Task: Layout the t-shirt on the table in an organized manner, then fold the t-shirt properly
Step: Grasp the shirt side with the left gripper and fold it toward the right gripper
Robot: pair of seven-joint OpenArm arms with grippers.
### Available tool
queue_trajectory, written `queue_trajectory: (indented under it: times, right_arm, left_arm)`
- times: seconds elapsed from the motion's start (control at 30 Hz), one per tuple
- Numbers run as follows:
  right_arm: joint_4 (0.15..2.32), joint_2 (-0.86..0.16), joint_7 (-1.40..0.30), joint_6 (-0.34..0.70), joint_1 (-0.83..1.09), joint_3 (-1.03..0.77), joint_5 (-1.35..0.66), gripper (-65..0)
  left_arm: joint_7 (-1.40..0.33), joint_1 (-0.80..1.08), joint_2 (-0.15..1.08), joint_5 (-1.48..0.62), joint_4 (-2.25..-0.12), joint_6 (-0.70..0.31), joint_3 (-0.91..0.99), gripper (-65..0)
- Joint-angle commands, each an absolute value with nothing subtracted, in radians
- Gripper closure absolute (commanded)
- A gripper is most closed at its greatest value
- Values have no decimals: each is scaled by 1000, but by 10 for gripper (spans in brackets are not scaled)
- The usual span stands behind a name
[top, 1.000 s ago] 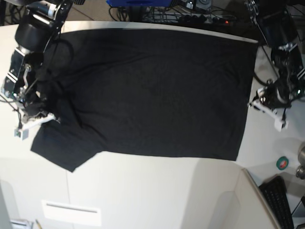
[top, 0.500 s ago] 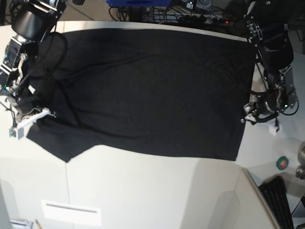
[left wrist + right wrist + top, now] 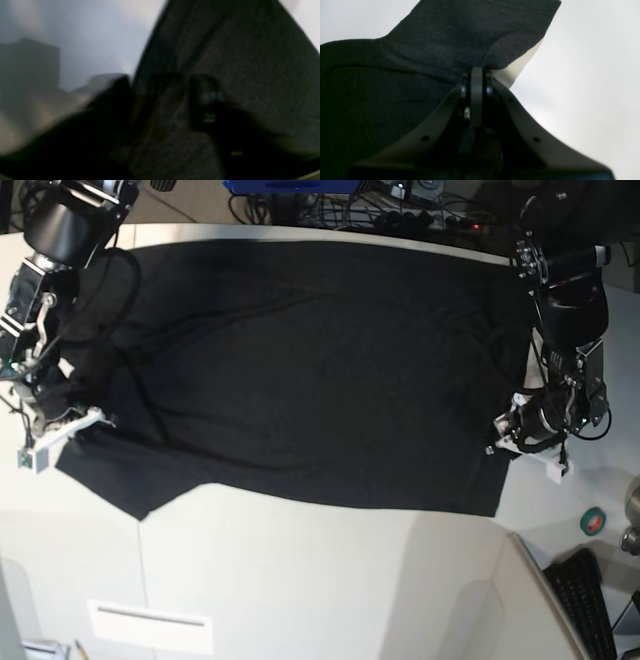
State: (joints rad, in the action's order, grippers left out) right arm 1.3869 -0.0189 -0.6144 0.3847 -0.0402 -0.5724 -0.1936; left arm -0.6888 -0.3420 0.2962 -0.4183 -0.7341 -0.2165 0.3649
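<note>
One keyboard [image 3: 588, 600] corner, green tape roll [image 3: 594, 522]

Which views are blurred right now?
Left wrist: heavy motion blur, t-shirt and end effector smeared, jaw state unreadable. Right wrist: sharp on the cloth, right end effector shut on the t-shirt. Base: clear, table evenly lit.

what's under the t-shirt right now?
Only the table, bare off-white around the t-shirt. The cloth lies spread and mostly flat; whatever it covers, including any graphic side, is hidden. The right pincer is shut on a sleeve edge.
</note>
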Motion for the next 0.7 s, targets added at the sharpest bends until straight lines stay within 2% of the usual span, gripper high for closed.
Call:
queue_trajectory:
  times: [0.0,0.03,0.23,0.47,0.67]
  right_arm:
    - [1406,-31,-595,394,-59,-575,-205,0]
    - [1406,-31,-595,394,-59,-575,-205,0]
    - [1402,-31,-595,394,-59,-575,-205,0]
    - [1402,-31,-595,394,-56,-575,-205,0]
    - [1402,-31,-595,394,-54,-575,-205,0]
  left_arm:
    - [-693,-354,309,-418,-740,-219,366,-105]
    - [-693,-352,312,-418,-740,-217,366,0]
    - [-710,-349,314,-418,-794,-217,366,0]
    - [-931,-251,309,-420,-1067,-214,378,0]
    - [-1023,-127,306,-426,-1241,-214,378,0]
